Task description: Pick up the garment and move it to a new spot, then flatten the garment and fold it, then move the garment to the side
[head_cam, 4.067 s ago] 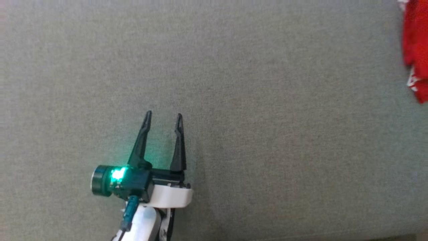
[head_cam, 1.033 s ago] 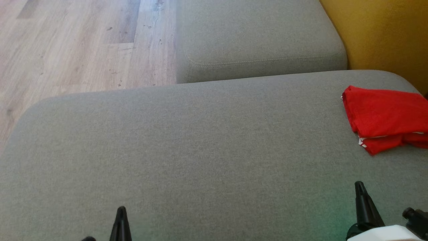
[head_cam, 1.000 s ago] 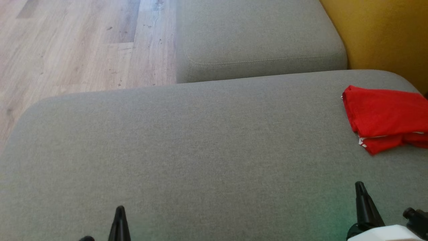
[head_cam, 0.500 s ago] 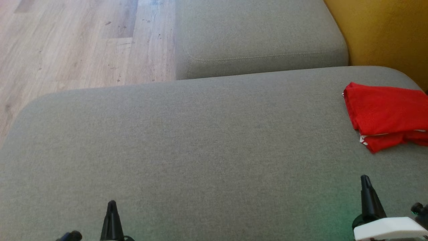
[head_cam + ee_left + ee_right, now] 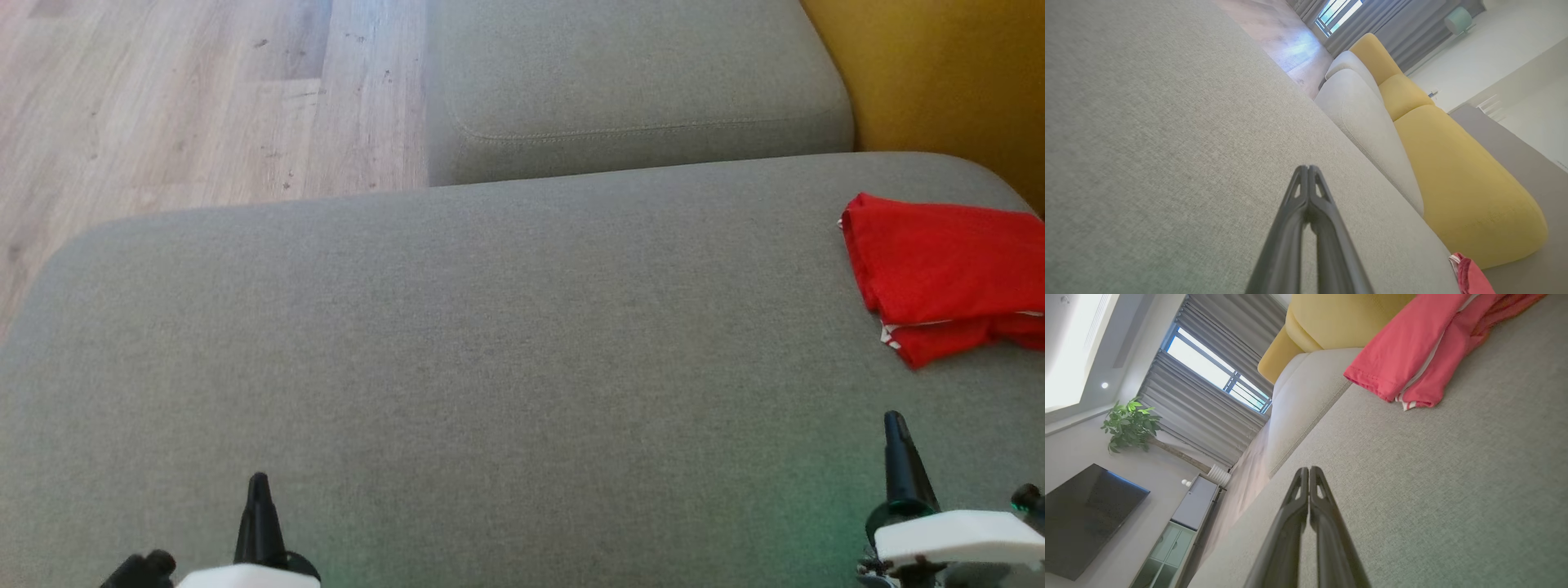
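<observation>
The garment (image 5: 939, 269) is red with white trim and lies folded at the far right of the grey cushion (image 5: 490, 343). The right wrist view shows the garment (image 5: 1412, 355) ahead of the fingers, and its corner (image 5: 1470, 275) peeks in at the bottom right of the left wrist view. My left gripper (image 5: 260, 490) sits at the lower left, shut and holding nothing, over bare cushion. My right gripper (image 5: 896, 433) is at the lower right, shut and holding nothing, a short way in front of the garment. Both wrist views show the fingers (image 5: 1308, 179) (image 5: 1308, 477) pressed together.
A second grey cushion (image 5: 637, 82) lies beyond the near one. A yellow seat back (image 5: 939, 73) stands at the upper right, behind the garment. Wooden floor (image 5: 163, 106) shows at the upper left, past the cushion's edge.
The head camera has tilted a little, so the picture has slid. Both grippers show slightly higher in the view. The garment lies as before.
</observation>
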### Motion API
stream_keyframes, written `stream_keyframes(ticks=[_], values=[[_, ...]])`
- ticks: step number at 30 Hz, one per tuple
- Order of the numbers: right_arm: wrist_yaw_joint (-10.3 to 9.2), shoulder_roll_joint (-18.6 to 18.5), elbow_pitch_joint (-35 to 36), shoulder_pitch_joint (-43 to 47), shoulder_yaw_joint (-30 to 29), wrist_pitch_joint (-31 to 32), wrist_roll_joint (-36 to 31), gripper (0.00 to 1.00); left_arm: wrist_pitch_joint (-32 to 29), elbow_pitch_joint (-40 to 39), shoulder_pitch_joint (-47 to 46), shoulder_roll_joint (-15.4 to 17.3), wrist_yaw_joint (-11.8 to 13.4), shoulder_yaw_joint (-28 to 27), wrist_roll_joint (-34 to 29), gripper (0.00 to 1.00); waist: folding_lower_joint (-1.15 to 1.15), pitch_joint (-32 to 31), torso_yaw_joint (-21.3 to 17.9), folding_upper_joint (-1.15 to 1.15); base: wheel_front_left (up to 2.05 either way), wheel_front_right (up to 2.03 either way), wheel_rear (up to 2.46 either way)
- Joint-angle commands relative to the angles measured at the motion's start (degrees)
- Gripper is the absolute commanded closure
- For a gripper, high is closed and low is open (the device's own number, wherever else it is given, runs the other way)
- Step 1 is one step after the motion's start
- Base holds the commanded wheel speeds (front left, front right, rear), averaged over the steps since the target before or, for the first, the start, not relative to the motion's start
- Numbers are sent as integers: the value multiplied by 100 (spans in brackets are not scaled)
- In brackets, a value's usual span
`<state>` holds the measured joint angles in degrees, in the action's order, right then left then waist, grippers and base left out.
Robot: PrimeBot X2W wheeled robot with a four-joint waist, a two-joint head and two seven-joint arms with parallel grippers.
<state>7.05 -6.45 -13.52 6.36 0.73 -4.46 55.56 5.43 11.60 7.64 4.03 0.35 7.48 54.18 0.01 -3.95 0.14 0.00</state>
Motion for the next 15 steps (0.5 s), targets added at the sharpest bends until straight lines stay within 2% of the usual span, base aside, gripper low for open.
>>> stream_keyframes(ticks=[1,15], values=[[23,-45,161,-346,-12,33,163,100,-32,-133,-322,68,-77,-161,165,100,0,10,0,0,0,0,0],[28,29,112,-560,-152,262,1023,100,-256,-46,-570,72,-246,-390,1088,100,0,106,-4,0,0,0,0]])
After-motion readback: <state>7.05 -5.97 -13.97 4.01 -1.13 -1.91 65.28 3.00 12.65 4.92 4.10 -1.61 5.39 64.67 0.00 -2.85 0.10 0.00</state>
